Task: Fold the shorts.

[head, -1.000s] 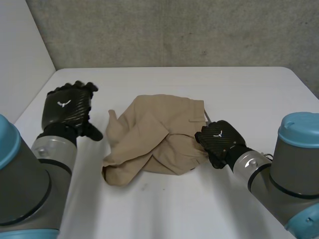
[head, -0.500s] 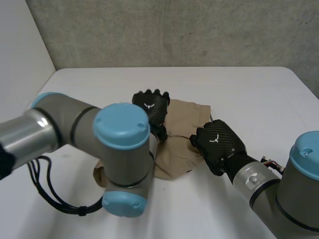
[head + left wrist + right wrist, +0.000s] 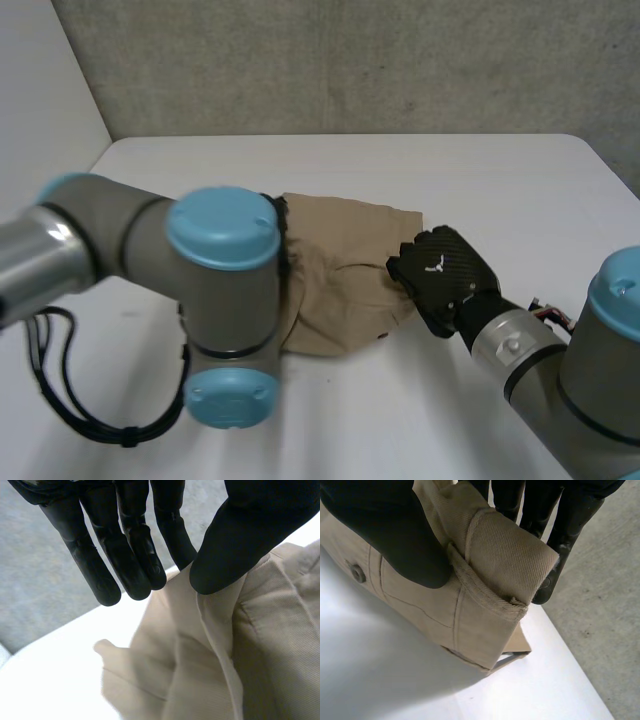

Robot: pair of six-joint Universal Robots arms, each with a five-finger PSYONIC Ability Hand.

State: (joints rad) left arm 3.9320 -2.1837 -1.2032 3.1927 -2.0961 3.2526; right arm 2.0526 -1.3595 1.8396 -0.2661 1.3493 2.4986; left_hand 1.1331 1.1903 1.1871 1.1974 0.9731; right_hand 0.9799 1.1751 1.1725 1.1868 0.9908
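The tan shorts (image 3: 345,265) lie crumpled in the middle of the white table (image 3: 500,180). My left arm (image 3: 215,270) reaches across in front of them and hides their left part. In the left wrist view my left hand (image 3: 125,540) is open, its fingers straight and its thumb against a raised fold of the shorts (image 3: 260,645). My right hand (image 3: 440,275) sits at the shorts' right edge. In the right wrist view my right hand (image 3: 390,535) is shut on a rolled bit of the waistband (image 3: 505,560), near a button (image 3: 356,572).
Bare white table surrounds the shorts, with the widest room toward the near edge and the right. A grey concrete wall (image 3: 350,60) stands behind the table, and a white wall (image 3: 40,120) runs along its left side.
My left arm has swung in from the table's left side across the shorts, and its open hand has reached a fold. The right hand has kept its grip and shifted only slightly.
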